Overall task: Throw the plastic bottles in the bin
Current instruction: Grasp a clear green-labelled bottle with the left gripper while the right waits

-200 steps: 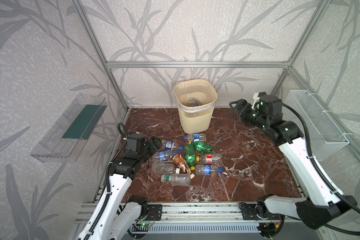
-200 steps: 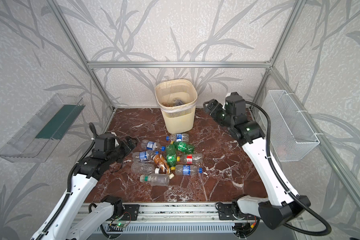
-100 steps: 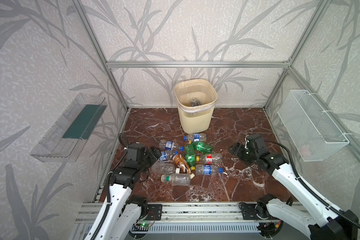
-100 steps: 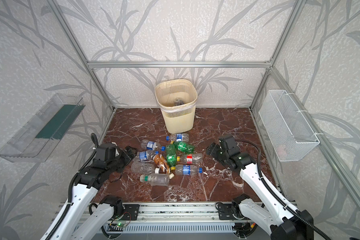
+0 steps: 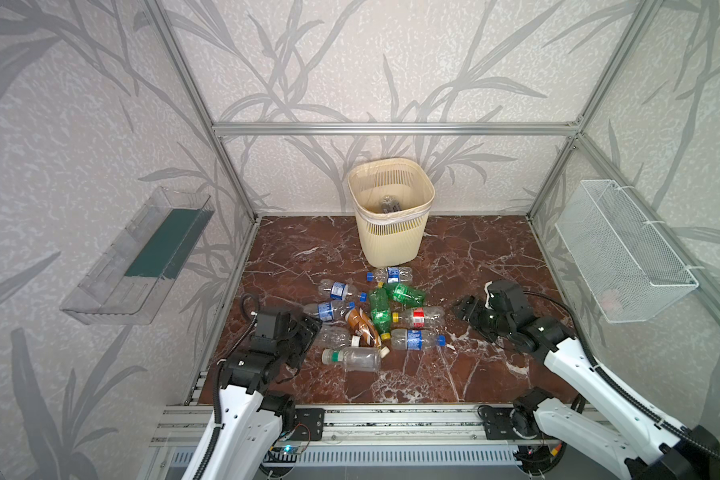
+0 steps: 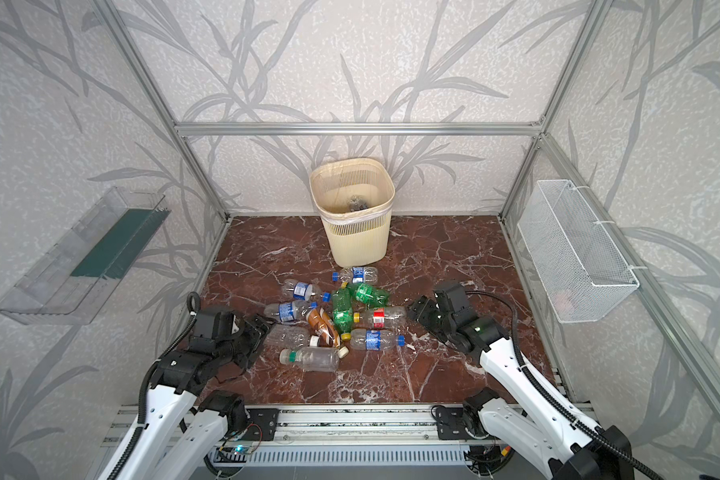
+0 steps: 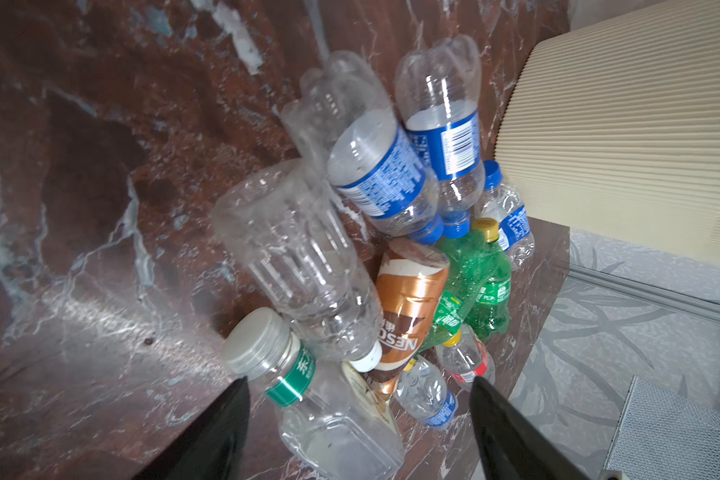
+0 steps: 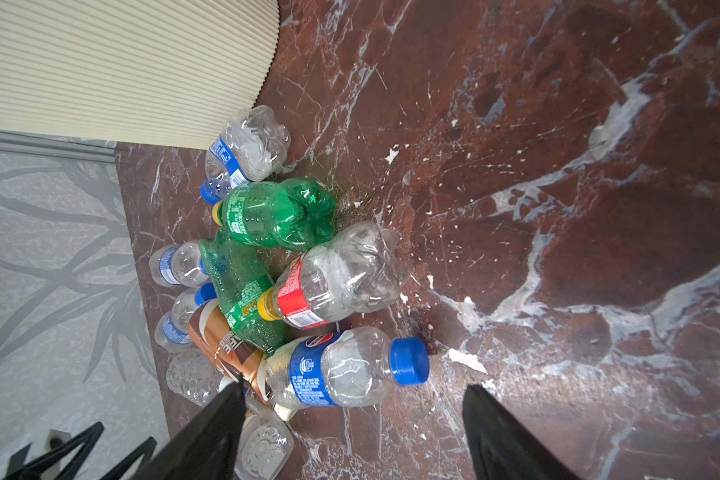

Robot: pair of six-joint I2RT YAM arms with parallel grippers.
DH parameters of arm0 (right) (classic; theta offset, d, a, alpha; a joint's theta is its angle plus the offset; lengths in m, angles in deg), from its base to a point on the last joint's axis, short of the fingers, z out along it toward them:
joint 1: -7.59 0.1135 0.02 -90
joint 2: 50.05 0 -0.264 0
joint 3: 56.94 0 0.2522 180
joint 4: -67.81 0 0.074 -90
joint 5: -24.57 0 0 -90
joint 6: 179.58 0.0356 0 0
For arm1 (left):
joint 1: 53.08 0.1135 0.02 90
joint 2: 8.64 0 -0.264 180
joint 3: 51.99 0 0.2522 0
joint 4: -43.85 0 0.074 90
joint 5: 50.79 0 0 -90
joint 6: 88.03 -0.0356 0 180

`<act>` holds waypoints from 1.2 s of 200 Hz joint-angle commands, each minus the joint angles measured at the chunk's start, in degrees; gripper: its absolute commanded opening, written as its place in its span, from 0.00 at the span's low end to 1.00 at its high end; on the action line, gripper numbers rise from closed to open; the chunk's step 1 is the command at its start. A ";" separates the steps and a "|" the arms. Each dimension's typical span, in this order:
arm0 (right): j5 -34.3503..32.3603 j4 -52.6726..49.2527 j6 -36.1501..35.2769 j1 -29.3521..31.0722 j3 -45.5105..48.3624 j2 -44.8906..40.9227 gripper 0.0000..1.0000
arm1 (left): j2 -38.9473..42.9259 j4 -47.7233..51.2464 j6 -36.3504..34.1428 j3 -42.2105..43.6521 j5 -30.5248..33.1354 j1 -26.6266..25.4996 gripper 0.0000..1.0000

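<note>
Plastic bottles: heaped on the table just in front of the bin, one more inside it.

Left end effector: wide, empty, at the heap's left edge over a green-banded bottle.

Right end effector: wide, empty, near a blue-capped bottle.

Wire basket and clear tray: on the side walls, well apart.

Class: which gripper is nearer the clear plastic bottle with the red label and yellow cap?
Right. The right gripper sits just beyond the red-labelled bottle, at its base end; the left gripper is farther off, beyond its cap end.
</note>
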 commanded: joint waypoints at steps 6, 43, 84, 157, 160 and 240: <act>-0.91 1.80 1.35 0.26 1.64 -1.96 0.82 | 3.24 4.69 12.71 2.94 -2.17 -1.28 0.80; -1.40 1.50 1.04 0.21 1.66 -2.33 0.82 | 4.82 4.83 22.05 5.59 -1.84 -6.49 0.80; -1.49 1.84 1.10 0.25 2.20 -2.42 0.82 | 1.32 0.84 29.35 5.50 2.40 -15.79 0.82; -2.81 1.65 1.50 0.21 3.88 -3.83 0.82 | -2.41 -11.87 44.03 8.30 15.72 -31.86 0.84; -2.96 1.62 1.56 0.23 3.90 -3.94 0.82 | -2.71 -12.27 44.47 8.42 15.88 -32.24 0.85; -3.90 1.06 1.99 0.23 5.15 -4.90 0.82 | -12.55 -22.02 48.43 9.55 18.51 -38.80 0.87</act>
